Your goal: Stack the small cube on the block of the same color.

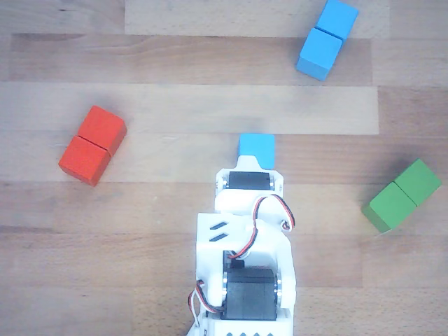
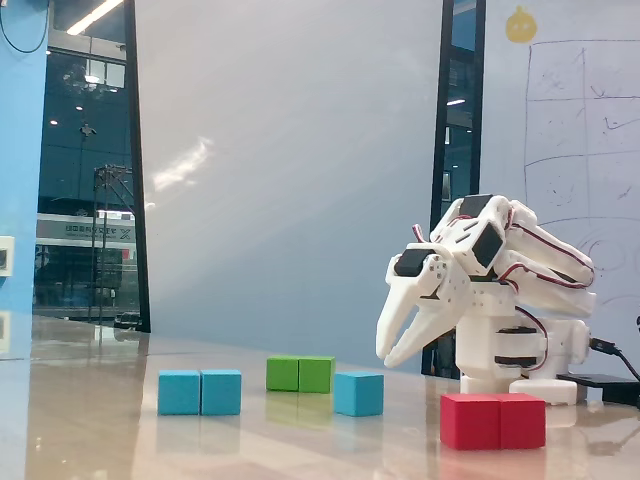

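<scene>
Gripper point(image 2: 384, 357) hanging empty above the table, fingers shut (nothing between them): open, lower straight over small cube point(image 2: 359, 393), centre, then close.

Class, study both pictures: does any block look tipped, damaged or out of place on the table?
Nothing stands out. The small cube, the blue block, the green block and the red block all lie flat, intact and apart on the table. The gripper hangs above, holding nothing.

The table point(image 1: 140, 210) is light wood planking, glossy in the fixed view. The arm point(image 2: 500, 300) is white plastic, smooth. The block point(image 1: 326, 38) appears matt.
</scene>
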